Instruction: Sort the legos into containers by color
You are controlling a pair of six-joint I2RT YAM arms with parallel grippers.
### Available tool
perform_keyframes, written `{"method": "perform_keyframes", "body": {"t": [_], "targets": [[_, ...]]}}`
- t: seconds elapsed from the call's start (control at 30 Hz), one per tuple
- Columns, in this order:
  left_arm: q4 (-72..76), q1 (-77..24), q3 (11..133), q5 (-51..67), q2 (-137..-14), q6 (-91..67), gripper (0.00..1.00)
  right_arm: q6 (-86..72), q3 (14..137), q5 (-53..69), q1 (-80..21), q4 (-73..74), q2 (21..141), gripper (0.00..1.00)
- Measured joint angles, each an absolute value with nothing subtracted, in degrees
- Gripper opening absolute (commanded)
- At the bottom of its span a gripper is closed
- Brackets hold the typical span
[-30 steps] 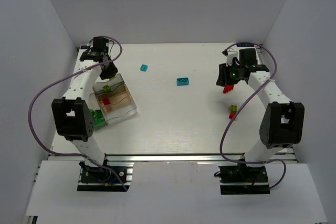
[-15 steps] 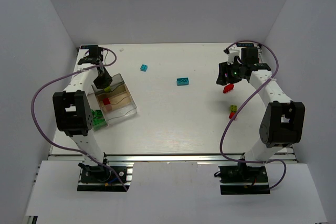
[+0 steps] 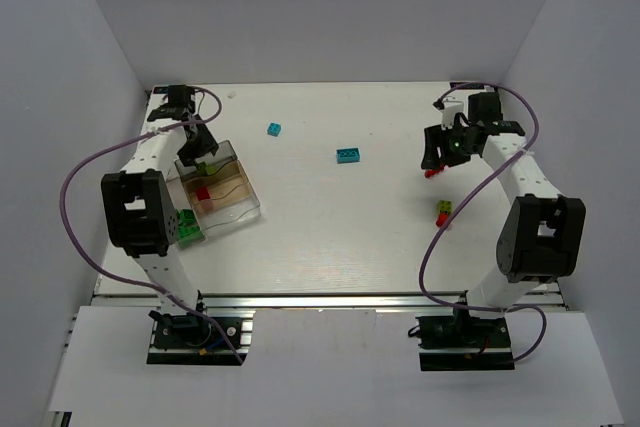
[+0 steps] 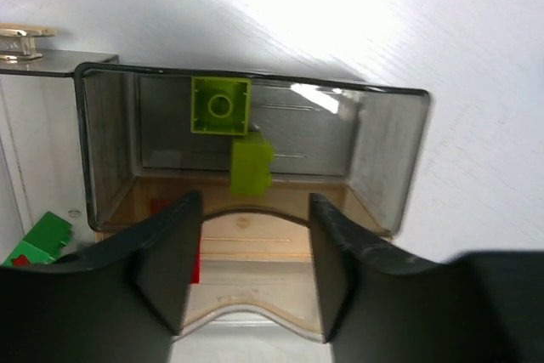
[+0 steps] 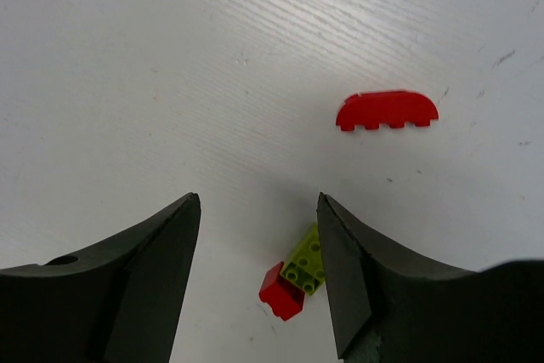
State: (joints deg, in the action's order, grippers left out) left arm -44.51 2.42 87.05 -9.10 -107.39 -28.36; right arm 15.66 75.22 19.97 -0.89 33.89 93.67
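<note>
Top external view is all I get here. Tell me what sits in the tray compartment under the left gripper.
Observer: The left wrist view shows a lime green brick lying hollow underside up in the end compartment of the tray, with a second lime green piece next to it, its studs not showing.
Operator: Confirm the left gripper is empty.
Observer: The left gripper stands open over that compartment, with nothing in its grasp.
Operator: Now report on the right gripper.
Observer: The right gripper is open and empty. The red arched brick lies loose ahead of it.
</note>
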Motion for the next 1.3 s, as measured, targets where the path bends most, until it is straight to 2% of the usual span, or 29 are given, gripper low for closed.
{"method": "perform_keyframes", "body": {"t": [0.03,0.13,0.2,0.23,0.27,0.37,0.57,0.97,1.17,1.3], "targets": [[-44.4,2.4,86.9,-8.4,-106.7,-28.5,0.51,15.9,75.2,19.8,-0.5,35.2,93.4,0.6],[-41.9,2.4,84.4,-5.6,-101.8,-28.9,0.44,16.1,75.2,18.5,1.2,38.9,92.8,0.58],[-39.5,2.2,81.0,-2.9,-96.4,-29.2,0.52,16.1,75.2,16.8,2.3,41.6,92.3,0.58],[-37.9,2.1,78.8,-0.8,-93.1,-29.6,0.64,15.9,75.1,15.9,2.7,42.6,92.0,0.58],[-36.7,2.0,77.0,0.8,-90.3,-29.8,0.69,15.6,74.8,14.8,3.1,43.4,91.5,0.59],[-31.7,1.7,70.3,7.5,-81.6,-31.5,0.82,14.3,72.9,11.8,3.4,44.2,90.4,0.62],[-25.4,1.4,59.8,15.8,-71.4,-34.6,0.85,9.3,69.6,7.6,3.0,43.9,92.7,0.65],[-23.9,1.4,53.3,18.0,-61.1,-37.1,0.85,2.5,66.7,3.0,2.3,39.1,100.4,0.64],[-24.0,1.4,51.4,18.0,-59.2,-38.3,0.86,0.2,65.0,2.1,1.5,37.0,101.4,0.55],[-24.4,1.4,51.2,17.7,-58.3,-38.4,0.86,-0.9,64.3,1.8,1.2,36.9,102.2,0.4]]}}
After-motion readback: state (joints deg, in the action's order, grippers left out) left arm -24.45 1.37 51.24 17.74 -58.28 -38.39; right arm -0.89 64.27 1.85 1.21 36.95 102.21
